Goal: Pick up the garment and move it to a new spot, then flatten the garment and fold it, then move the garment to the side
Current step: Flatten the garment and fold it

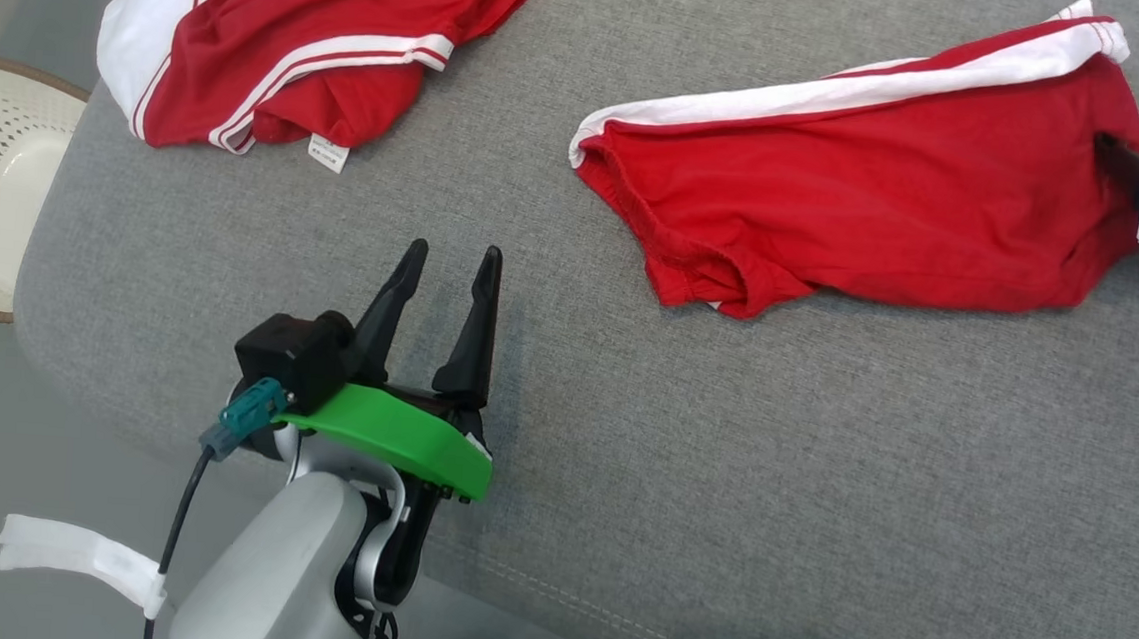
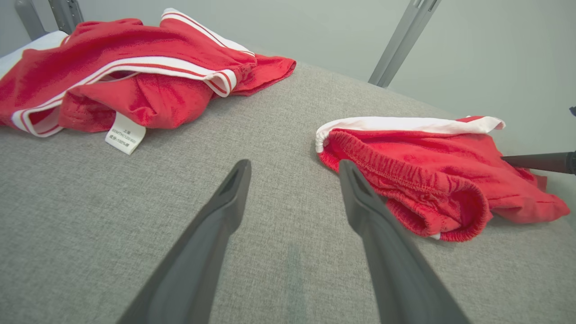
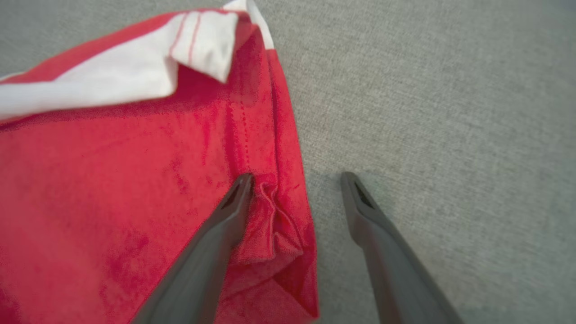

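Left gripper at 7 o'clock in head view, hovering over bare grey cushion, pincer apart, nothing in it. Garment, red shorts, lies loosely folded at 2 o'clock on the cushion. Long axis runs roughly 8 to 2. Elastic waistband at the 8 end, opening toward the left gripper. Leg end at 2, with the white stripe along the far edge.

Right gripper at 3 o'clock, at the leg end. Pincer apart: one finger on the cloth beside a small pleat, the other over the cushion, not clamped.

Likely light, soft and floppy, and it will sag and bunch. Best holds look like the waistband corners or the hem corners, one per gripper.

Second red garment at 11, well apart. Basket at 9.
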Tool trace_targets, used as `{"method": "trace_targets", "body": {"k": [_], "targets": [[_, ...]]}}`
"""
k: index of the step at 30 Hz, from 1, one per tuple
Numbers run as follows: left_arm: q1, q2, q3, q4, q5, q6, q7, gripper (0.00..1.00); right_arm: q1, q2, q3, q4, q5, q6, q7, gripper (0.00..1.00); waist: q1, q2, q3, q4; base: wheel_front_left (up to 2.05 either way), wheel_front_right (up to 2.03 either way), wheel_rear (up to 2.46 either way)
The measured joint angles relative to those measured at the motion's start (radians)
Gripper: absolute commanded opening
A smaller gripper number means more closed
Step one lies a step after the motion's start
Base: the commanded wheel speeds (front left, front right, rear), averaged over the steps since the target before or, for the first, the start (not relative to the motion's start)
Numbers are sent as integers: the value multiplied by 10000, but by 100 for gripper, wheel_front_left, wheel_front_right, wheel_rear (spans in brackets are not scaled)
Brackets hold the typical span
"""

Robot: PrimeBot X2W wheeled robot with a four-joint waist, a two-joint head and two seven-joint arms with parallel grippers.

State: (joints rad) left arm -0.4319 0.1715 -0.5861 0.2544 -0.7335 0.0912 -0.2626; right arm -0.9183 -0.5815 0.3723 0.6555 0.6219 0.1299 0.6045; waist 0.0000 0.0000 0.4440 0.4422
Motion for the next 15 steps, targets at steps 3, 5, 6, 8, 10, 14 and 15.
{"method": "trace_targets", "body": {"k": [3, 5, 6, 8, 10, 14, 15], "targets": [[140, -261, 230, 240, 341, -290, 0, 100, 19, 52, -2, 50, 291, -36, 17, 0, 0, 0, 3, 122, 0, 0, 0], [251, -460, 541, 518, 508, -535, 0, 100, 119, 188, -19, 58, 713, -44, 25, 0, 0, 0, -62, 177, 0, 0, 0], [317, -545, 681, 669, 602, -610, 0, 100, 205, 303, -56, 67, 986, -42, 35, 0, 0, 0, -112, 189, 0, 0, 0], [466, -677, 965, 932, 813, -750, 0, 100, 418, 564, -169, 82, 1417, -29, 31, 0, 0, 0, -234, 185, 0, 0, 0], [673, -742, 1252, 1154, 1014, -943, 0, 100, 628, 813, -357, 123, 1906, -25, -81, 0, 0, 0, -383, 137, 0, 0, 0], [1199, -731, 1473, 1463, 1718, -1377, 0, 100, 1224, 1329, -631, 10, 2907, 8, -151, 0, 0, 0, -747, -104, 0, 0, 0], [1341, -679, 1540, 1524, 1889, -1432, 0, 100, 1394, 1446, -669, -54, 3158, 10, -100, 0, 0, 0, -839, -206, 0, 0, 0]]}}
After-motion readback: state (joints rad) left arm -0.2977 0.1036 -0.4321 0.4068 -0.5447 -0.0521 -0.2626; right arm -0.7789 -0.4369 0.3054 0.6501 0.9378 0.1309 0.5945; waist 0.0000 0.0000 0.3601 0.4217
